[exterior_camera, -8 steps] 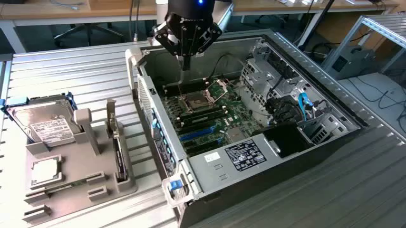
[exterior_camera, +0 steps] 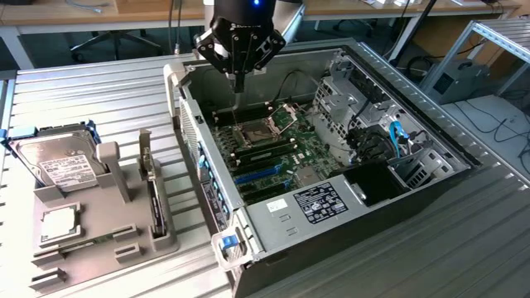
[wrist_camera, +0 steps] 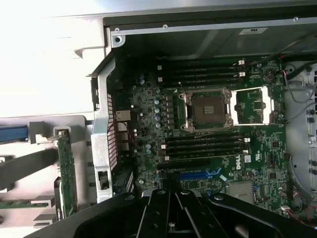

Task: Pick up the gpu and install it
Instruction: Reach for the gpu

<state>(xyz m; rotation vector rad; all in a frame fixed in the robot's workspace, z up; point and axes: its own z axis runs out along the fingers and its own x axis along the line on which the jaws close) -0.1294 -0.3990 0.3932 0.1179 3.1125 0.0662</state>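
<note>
The gpu [exterior_camera: 152, 194] stands on edge in a slot of the grey holder [exterior_camera: 99, 248] at the exterior view's left, a thin dark card with a silver bracket at its far end. The wrist view shows its green edge [wrist_camera: 66, 174]. My gripper [exterior_camera: 238, 85] hangs over the far end of the open computer case [exterior_camera: 331, 217], well to the exterior view's right of the gpu. Its fingers [wrist_camera: 171, 214] are pressed together with nothing between them. Below them lies the motherboard [wrist_camera: 208, 148] with its blue card slots [exterior_camera: 262, 174].
A silver hard drive [exterior_camera: 56, 162] with a white label leans at the back of the holder, and a square chip [exterior_camera: 59, 224] lies in front of it. The case's metal side wall [exterior_camera: 195, 149] stands between the holder and the motherboard. Drive bays and cables [exterior_camera: 381, 139] fill the case's right side.
</note>
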